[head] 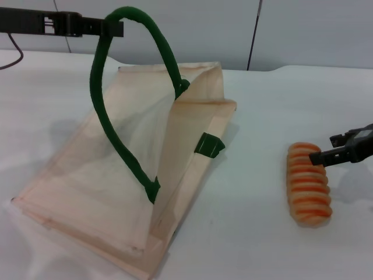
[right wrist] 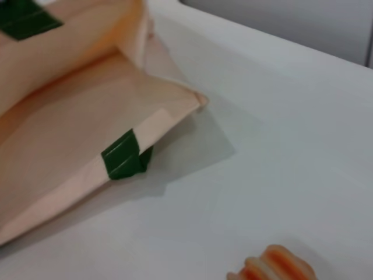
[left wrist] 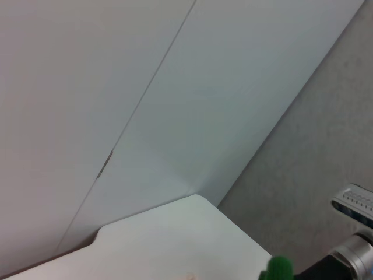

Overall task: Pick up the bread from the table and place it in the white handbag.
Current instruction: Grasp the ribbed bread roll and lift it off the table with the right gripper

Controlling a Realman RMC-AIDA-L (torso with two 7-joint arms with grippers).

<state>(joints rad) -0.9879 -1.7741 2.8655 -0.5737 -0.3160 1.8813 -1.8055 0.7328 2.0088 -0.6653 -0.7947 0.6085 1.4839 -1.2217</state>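
Nearest on the white worktop [head: 250,245], at the right front: the bread [head: 308,184], lying flat, long axis running front to back, orange and cream stripes across it. Just at its far right end, the right gripper [head: 324,156], reaching in slanted down from the right edge, dark fingers [head: 332,154] low and touching or almost touching the loaf's top. Those fingers are apart. Seen from the right wrist, only the tip of the bread [right wrist: 274,267] at the edge, with bare worktop [right wrist: 303,151] between it and the bag.

Further left, well apart from the loaf: the white handbag [head: 81,186], spread flat on the worktop, mouth end toward the right and propped open, a green tab [head: 209,145] on its near rim, same tab [right wrist: 123,155] in the right wrist view beside the bag's folded corner [right wrist: 70,122].

Rising from the bag, the green rope handle [head: 102,111], pulled up into a tall loop.

Farthest, at the top left: the left gripper [head: 108,26], arm stretched horizontal above the worktop, fingers clamped on the top of the handle, holding it aloft. Left wrist view: only a green scrap of handle [left wrist: 278,269], wall and worktop corner [left wrist: 175,239].
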